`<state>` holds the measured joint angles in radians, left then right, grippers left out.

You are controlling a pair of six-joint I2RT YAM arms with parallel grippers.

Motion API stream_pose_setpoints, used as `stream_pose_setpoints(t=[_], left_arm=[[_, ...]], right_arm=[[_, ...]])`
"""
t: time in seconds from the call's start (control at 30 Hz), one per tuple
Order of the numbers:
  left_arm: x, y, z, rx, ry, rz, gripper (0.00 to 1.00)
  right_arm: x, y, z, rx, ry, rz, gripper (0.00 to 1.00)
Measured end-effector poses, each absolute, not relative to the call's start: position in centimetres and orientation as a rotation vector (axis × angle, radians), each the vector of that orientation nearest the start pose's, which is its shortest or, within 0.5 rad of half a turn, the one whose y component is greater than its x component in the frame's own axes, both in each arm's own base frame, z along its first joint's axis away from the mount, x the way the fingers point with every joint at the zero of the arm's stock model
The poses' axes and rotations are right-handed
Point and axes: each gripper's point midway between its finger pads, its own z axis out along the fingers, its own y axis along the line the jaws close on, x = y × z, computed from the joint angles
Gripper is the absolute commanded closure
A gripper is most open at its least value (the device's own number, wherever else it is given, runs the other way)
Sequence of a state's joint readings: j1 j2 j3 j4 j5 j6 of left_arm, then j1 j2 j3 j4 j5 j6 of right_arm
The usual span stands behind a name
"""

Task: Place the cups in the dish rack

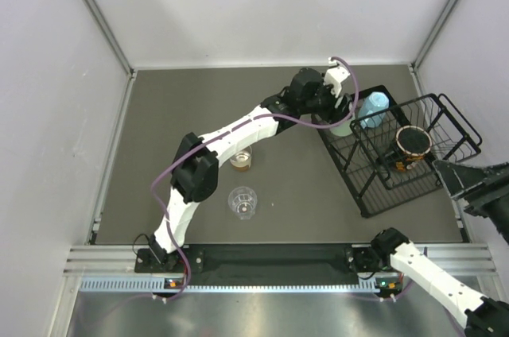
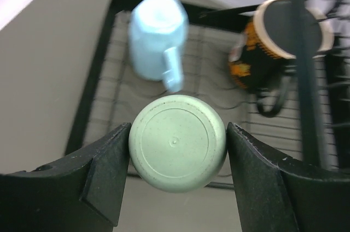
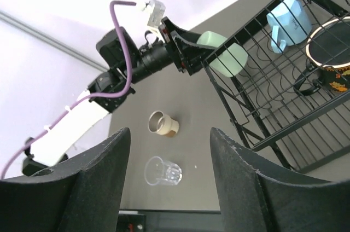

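Grey counter point(image 1: 302, 186), white walls on three sides. My left gripper point(image 2: 178, 131) is clamped on the tumbler point(image 2: 178, 147), a finger against each side, base toward the wrist camera. It hangs at the far-left corner of the rack point(image 2: 90, 79), about over the rim; can't tell if its mouth clears the wires. Blue mug point(image 2: 156, 38) and dark mug point(image 2: 273, 46) are already in the rack. Amber glass point(image 3: 163, 124) and ribbed cup point(image 3: 162, 170) are out on the counter, near each other and well apart from the rack. Right gripper point(image 3: 169, 133) is spread apart and empty, off the rack's near-right side.

Risks as I read them:
- Lowering here could catch the tumbler's lip on the frame wire, because it sits so close to the edge. It would then twist in the grip.
- Letting go while it straddles the rim could tip it out onto the counter.
- The blue mug is just beside the drop spot, so going further in could nudge it.
- Smooth sides could slip if bumped.
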<state>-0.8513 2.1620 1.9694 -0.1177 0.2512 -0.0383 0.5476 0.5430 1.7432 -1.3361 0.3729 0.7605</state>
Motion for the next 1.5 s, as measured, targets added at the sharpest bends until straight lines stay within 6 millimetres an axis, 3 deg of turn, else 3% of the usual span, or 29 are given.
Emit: stream_pose_setpoints(t=[0.13,0.27,0.47,0.77,1.1,1.23,1.27,1.5], left_arm=[[36.9,-52.5,23.8,1.011,1.647,-0.982,1.00],[35.8,-53.4,23.1,1.078,1.607,-1.062,1.00],[35.5,-53.9,20.4,1.140,1.610,-1.090,1.00],[35.2,-54.2,18.1,1.186,1.612,-1.124,1.00],[35.3,-54.1,15.3,1.188,1.659,-1.070,0.89],[35.7,-54.2,15.1,1.173,1.664,-1.024,0.73],[35.8,-54.2,15.1,1.170,1.665,-1.018,0.65],[35.5,-54.5,15.0,1.165,1.668,-0.997,0.45]], right_arm=[[7.5,-0.1,43.7,0.496,1.664,0.693,0.38],[7.6,-0.1,43.4,0.511,1.673,0.704,0.38],[7.6,0.0,43.2,0.527,1.678,0.715,0.39],[7.2,-0.2,43.4,0.555,1.659,0.748,0.39],[7.2,-0.1,43.4,0.556,1.661,0.758,0.39],[7.2,0.0,43.0,0.565,1.667,0.762,0.39],[7.2,0.1,42.8,0.566,1.670,0.764,0.39],[7.2,0.2,42.4,0.570,1.679,0.777,0.39]])
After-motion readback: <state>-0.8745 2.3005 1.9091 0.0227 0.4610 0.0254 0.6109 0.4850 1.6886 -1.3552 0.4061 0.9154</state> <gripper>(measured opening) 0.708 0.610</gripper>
